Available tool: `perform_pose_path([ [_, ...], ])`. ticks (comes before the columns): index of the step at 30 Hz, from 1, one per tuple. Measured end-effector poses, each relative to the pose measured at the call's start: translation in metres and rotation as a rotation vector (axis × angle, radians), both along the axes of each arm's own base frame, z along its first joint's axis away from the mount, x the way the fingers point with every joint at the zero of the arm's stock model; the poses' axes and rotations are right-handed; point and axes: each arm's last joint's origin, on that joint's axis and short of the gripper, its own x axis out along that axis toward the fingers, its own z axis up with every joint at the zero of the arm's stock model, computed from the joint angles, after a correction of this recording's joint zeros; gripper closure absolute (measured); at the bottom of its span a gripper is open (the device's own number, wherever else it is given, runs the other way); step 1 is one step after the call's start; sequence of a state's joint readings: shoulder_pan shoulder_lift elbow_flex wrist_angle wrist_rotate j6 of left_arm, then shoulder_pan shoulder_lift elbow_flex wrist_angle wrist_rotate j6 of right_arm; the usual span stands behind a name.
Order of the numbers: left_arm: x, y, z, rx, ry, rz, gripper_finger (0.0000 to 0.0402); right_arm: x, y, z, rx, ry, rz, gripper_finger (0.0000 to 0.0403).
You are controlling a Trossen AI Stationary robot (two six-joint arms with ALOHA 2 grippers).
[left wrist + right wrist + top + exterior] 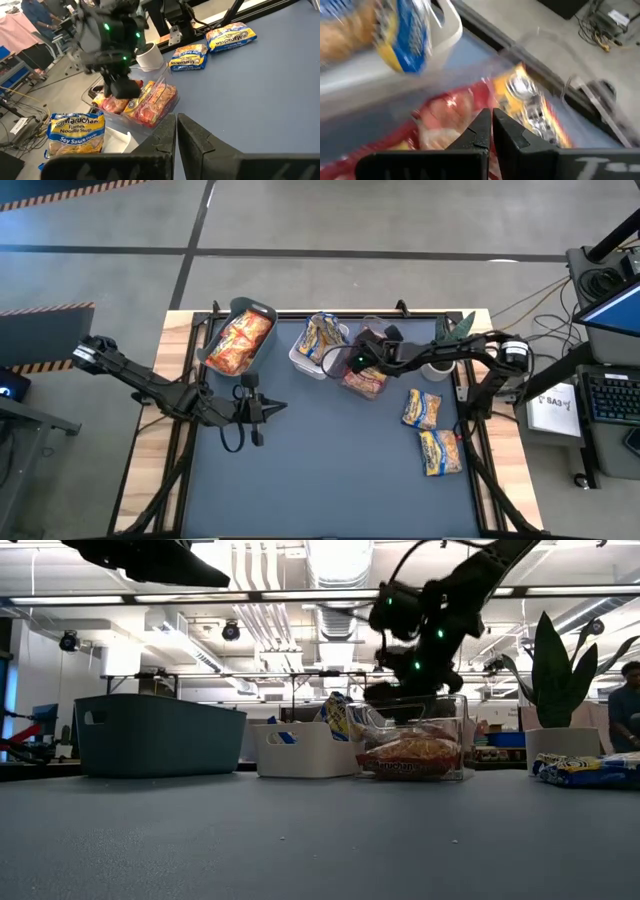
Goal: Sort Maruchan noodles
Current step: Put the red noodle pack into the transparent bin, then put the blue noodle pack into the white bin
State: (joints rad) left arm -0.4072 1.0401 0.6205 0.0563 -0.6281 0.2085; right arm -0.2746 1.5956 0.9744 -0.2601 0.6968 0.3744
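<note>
Hovering: my right gripper [352, 363] hung low over the clear bin [455, 705], between the white bin [300, 356] and the far right part of the table [330, 480].
Right jaws: clenched on nothing; in my right wrist view the 2 fingers met above the reddish packets [445, 117] in the clear bin, and I could not tell whether the tips touched them.
Left gripper [272, 408]: waited above the left middle of the table, well apart from every packet.
Left jaws: clenched too, fingers pressed together with nothing between them.
Clear bin contents: orange-red and whitish-silver Maruchan noodles [150, 100], lying flat and filling the lower part of the bin, seen through its wall in the low view.
White bin contents: blue-and-yellow packets [325, 335], standing on edge and leaning, tops poking above the rim.
Grey-green bin [155, 735]: at the far left of the table, holding a heap of orange-red packets [240, 342].
Loose packets: 2 blue-and-yellow packets lay flat on the table's right side, 1 nearer the bins [422, 409] and 1 closer to the front edge [440, 452], near each other but apart.
On the table: a potted plant [552, 675] stood near the back right.
</note>
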Motion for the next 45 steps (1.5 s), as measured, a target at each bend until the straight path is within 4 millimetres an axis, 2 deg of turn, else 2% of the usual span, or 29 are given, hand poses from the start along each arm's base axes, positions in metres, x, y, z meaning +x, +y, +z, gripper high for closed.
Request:
perform_pose_path([
  [5,0.0,0.0,0.0,-0.005,-0.001,0.001,0.0402,-0.001,0.01,0.028,-0.034,-0.078,0.038,0.0394],
  [11,0.0,0.0,0.0,-0.02,-0.004,0.003,0.0402,-0.004,0.054,0.055,-0.015,-0.212,0.129,0.0394],
  [17,0.0,0.0,0.0,-0.041,-0.011,0.008,0.0402,-0.005,0.104,0.063,0.036,-0.289,0.25,0.0394],
  [23,0.001,0.0,0.001,-0.062,-0.025,0.013,0.0402,-0.008,0.135,0.065,0.061,-0.307,0.34,0.0394],
  [31,0.001,0.0,0.001,-0.072,-0.031,0.016,0.0402,-0.009,0.149,0.065,0.141,-0.345,0.381,0.0394],
  [39,0.001,0.0,0.001,-0.04,-0.025,0.007,0.0402,-0.012,0.156,0.059,0.462,-0.359,0.406,0.0394],
  [41,0.001,0.0,0.002,-0.026,-0.024,0.004,0.0402,-0.019,0.157,0.052,0.591,-0.303,0.333,0.0394],
  [43,0.001,-0.001,0.003,-0.013,-0.032,0.0,0.0402,-0.034,0.156,0.043,0.71,-0.179,0.186,0.0394],
  [45,0.002,-0.001,0.004,0.002,-0.042,-0.006,0.0402,-0.053,0.152,0.035,0.723,-0.014,-0.005,0.0394],
])
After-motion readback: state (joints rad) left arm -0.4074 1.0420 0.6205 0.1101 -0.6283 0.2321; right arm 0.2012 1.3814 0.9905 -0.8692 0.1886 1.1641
